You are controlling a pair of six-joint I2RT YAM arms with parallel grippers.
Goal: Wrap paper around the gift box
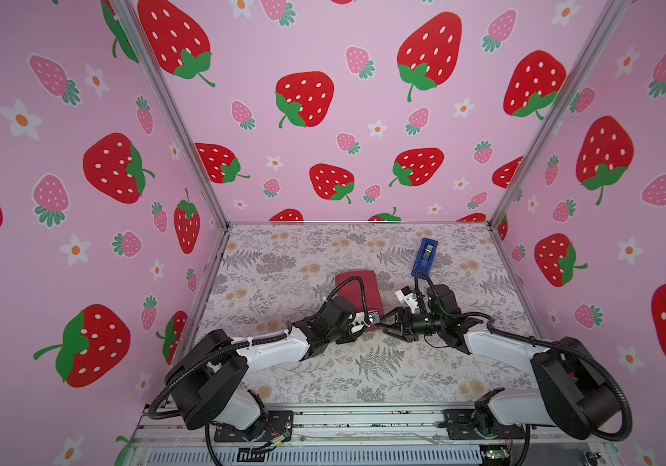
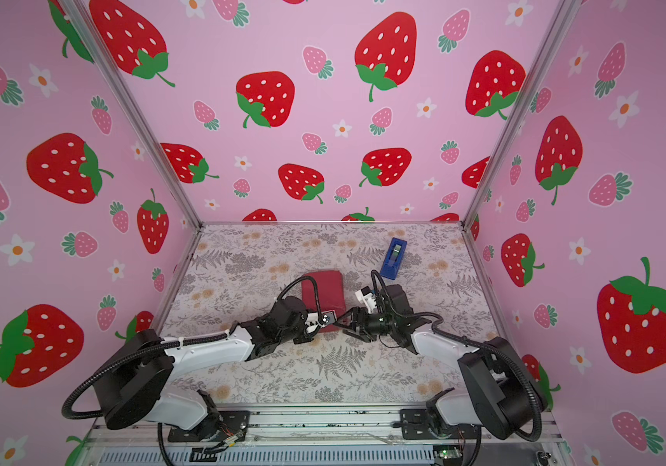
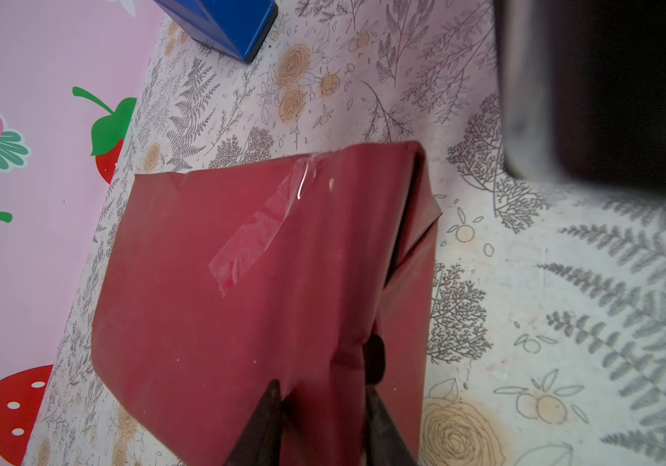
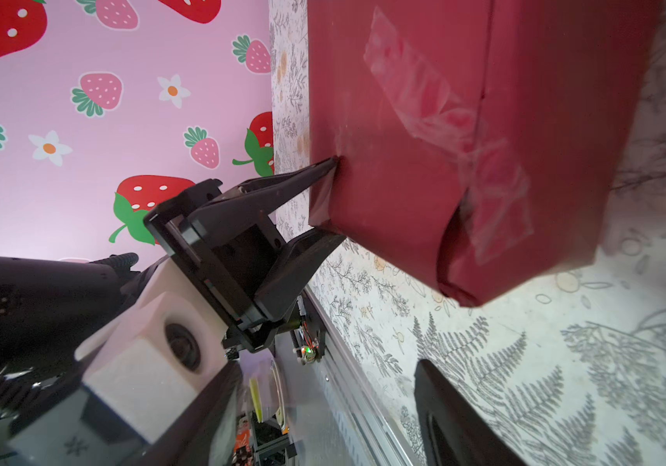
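while the left pincer clamps an end fold of the thin dark red paper round the hidden box, the right pincer gapes just beside; it looks light and easy to tear, so pinch folds.

The paper is showing smooth, faintly glossy; its clear tape strip is glinting; the tape dispenser is gleaming like plastic; the table covering is looking matt.

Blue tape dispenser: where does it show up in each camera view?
In a top view: tape dispenser beyond the paper, to its right.
In a top view: the same.
Left wrist: cut off at the frame edge.
Right wrist: not in it.
Shared landmark: the paper.
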